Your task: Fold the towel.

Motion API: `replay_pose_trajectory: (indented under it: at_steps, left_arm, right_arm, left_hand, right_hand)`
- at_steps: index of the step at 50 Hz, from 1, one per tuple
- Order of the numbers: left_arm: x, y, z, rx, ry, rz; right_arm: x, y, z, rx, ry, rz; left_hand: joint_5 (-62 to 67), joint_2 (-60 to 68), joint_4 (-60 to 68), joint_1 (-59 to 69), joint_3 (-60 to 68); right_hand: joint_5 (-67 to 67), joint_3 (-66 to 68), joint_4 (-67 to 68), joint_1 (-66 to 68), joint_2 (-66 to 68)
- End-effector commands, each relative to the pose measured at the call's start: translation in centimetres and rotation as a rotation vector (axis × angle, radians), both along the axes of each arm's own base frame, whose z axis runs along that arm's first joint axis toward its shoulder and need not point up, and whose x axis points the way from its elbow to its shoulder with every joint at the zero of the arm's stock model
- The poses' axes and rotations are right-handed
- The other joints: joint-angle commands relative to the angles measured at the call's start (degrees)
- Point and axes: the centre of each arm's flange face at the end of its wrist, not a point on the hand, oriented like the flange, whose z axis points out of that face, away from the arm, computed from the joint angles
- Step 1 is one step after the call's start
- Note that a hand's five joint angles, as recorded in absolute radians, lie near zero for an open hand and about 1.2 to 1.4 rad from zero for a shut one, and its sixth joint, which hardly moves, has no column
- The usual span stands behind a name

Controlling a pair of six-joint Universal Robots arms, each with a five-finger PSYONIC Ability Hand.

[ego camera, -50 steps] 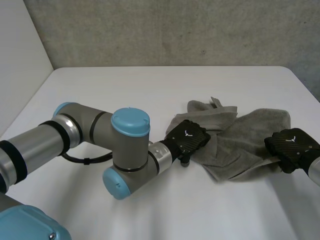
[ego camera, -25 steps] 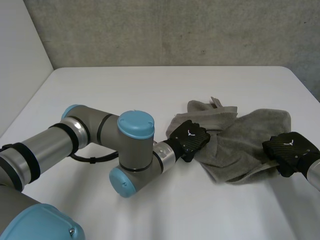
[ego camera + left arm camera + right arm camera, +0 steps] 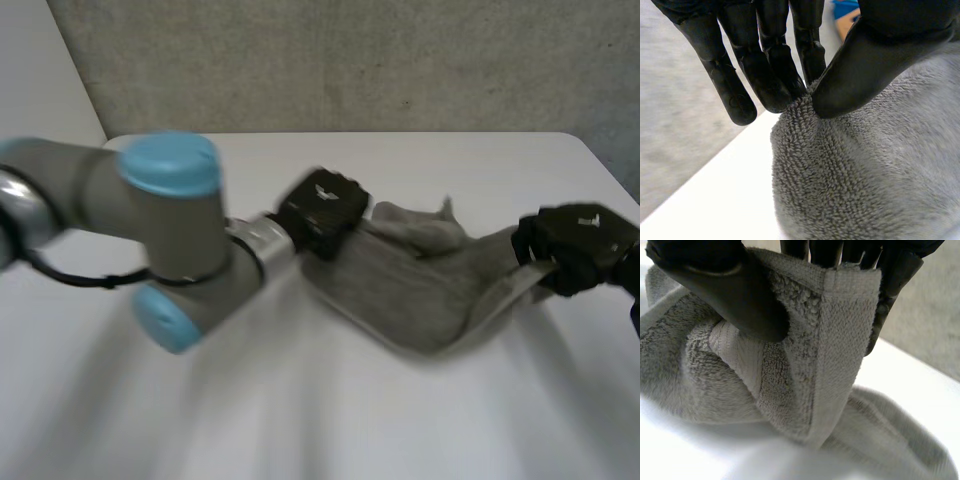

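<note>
I see the towel (image 3: 410, 290) slung between my left hand (image 3: 322, 205) and right hand (image 3: 575, 245), each end pinched tight in closed fingers (image 3: 760, 75).

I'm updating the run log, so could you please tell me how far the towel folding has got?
Done: both hands have a grip. The left hand pinches the grey terry towel at one end, the right hand pinches its hemmed edge at the other. In hand: the towel sags bunched between them. Left: no neat fold shows yet.
</note>
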Motion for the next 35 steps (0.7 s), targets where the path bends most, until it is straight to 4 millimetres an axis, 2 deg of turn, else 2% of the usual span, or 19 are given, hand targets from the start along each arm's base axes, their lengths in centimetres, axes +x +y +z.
replay_pose_trajectory:
  at_steps: [1,4,6,10,12,13,14,15,17,18,20,23,25,27,29,31,33,34,35]
  left_arm:
    - [6.9,-1.5,4.5,-0.006,0.053,0.168]
    - [8.0,-1.4,5.3,-0.006,0.069,0.196]
    - [9.7,-1.0,5.8,0.006,0.081,0.232]
    - [10.8,-0.6,4.7,0.042,0.059,0.259]
    - [11.2,-0.4,3.8,0.069,0.043,0.268]
    - [11.3,0.0,2.9,0.095,0.026,0.270]
    - [11.6,0.3,2.0,0.124,0.011,0.274]
    - [11.6,0.3,2.0,0.124,0.011,0.274]
    - [11.8,0.9,-0.1,0.180,-0.025,0.277]
    - [11.8,0.9,-0.1,0.180,-0.025,0.277]
    - [11.6,0.9,-3.1,0.246,-0.073,0.271]
    - [11.5,0.8,-4.3,0.264,-0.094,0.264]
    - [11.2,0.7,-6.0,0.293,-0.129,0.253]
    - [11.1,0.5,-6.5,0.301,-0.136,0.252]
    - [11.0,0.2,-6.5,0.302,-0.136,0.254]
    - [10.8,-0.2,-6.2,0.290,-0.127,0.253]
    - [10.2,-1.6,-4.5,0.223,-0.093,0.250]
    - [10.2,-1.6,-4.5,0.222,-0.092,0.250]
    - [9.8,-2.8,-2.8,0.163,-0.059,0.250]
  right_arm:
    - [0.5,0.4,4.9,-0.038,-0.051,0.040]
    - [0.6,0.4,5.3,-0.050,-0.051,0.039]
    - [0.4,0.2,5.2,-0.056,-0.038,0.021]
    - [0.2,-0.4,4.2,-0.050,-0.016,-0.013]
    - [-0.2,-1.3,2.5,-0.010,0.020,-0.047]
    - [-0.2,-1.3,2.5,-0.010,0.020,-0.047]
    - [0.0,-1.4,1.6,0.006,0.057,-0.047]
    - [0.0,-1.4,1.6,0.006,0.057,-0.047]
    - [1.5,-0.2,0.1,0.041,0.113,0.015]
    - [1.5,-0.2,0.1,0.041,0.113,0.015]
    - [2.8,1.0,-0.7,0.054,0.134,0.065]
    - [3.3,1.4,-1.0,0.065,0.131,0.082]
    - [4.2,1.7,-2.2,0.097,0.127,0.114]
    - [4.8,1.8,-2.8,0.111,0.130,0.133]
    - [5.2,1.8,-3.0,0.113,0.138,0.147]
    - [5.9,0.9,-2.1,0.066,0.152,0.143]
    - [6.2,0.1,-1.3,0.026,0.155,0.134]
    - [6.2,0.1,-1.3,0.026,0.155,0.134]
    - [6.7,-0.9,-0.2,-0.030,0.158,0.127]
  left_hand:
    - [5.3,5.2,2.4,5.0,3.9]
    - [5.3,5.2,2.4,5.0,3.9]
    - [5.3,5.2,2.4,5.0,3.9]
    - [5.3,5.2,2.4,5.0,3.9]
    - [5.3,5.2,2.4,5.0,3.9]
    - [5.3,5.2,2.4,5.0,3.9]
    - [5.3,5.2,2.4,5.0,3.9]
    - [5.3,5.2,2.4,5.0,3.9]
    - [5.3,5.2,2.4,5.0,3.9]
    - [5.3,5.2,2.4,5.0,3.9]
    - [5.3,5.2,2.4,5.0,3.9]
    - [5.3,5.2,2.4,5.0,3.9]
    - [5.3,5.2,2.4,5.0,3.9]
    - [5.3,5.2,2.4,5.0,3.9]
    - [5.3,5.2,2.4,5.0,3.9]
    - [5.3,5.2,2.4,5.0,3.9]
    - [5.3,5.2,2.4,5.0,3.9]
    - [5.3,5.2,2.4,5.0,3.9]
    - [5.3,5.2,2.4,5.0,3.9]
  right_hand:
    - [3.4,4.5,3.9,4.6,5.5]
    - [3.4,4.5,3.9,4.6,5.5]
    - [3.4,4.5,3.9,4.6,5.5]
    - [3.4,4.5,3.9,4.6,5.5]
    - [3.4,4.5,3.9,4.6,5.5]
    - [3.4,4.5,3.9,4.6,5.5]
    - [3.4,4.5,3.9,4.6,5.5]
    - [3.4,4.5,3.9,4.6,5.5]
    - [3.4,4.5,3.9,4.6,5.5]
    - [3.4,4.5,3.9,4.6,5.5]
    - [3.4,4.5,3.9,4.6,5.5]
    - [3.4,4.5,3.9,4.6,5.5]
    - [3.4,4.5,3.9,4.6,5.5]
    - [3.4,4.5,3.9,4.6,5.5]
    - [3.4,4.5,3.9,4.6,5.5]
    - [3.4,4.5,3.9,4.6,5.5]
    - [3.4,4.5,3.9,4.6,5.5]
    - [3.4,4.5,3.9,4.6,5.5]
    - [3.4,4.5,3.9,4.6,5.5]
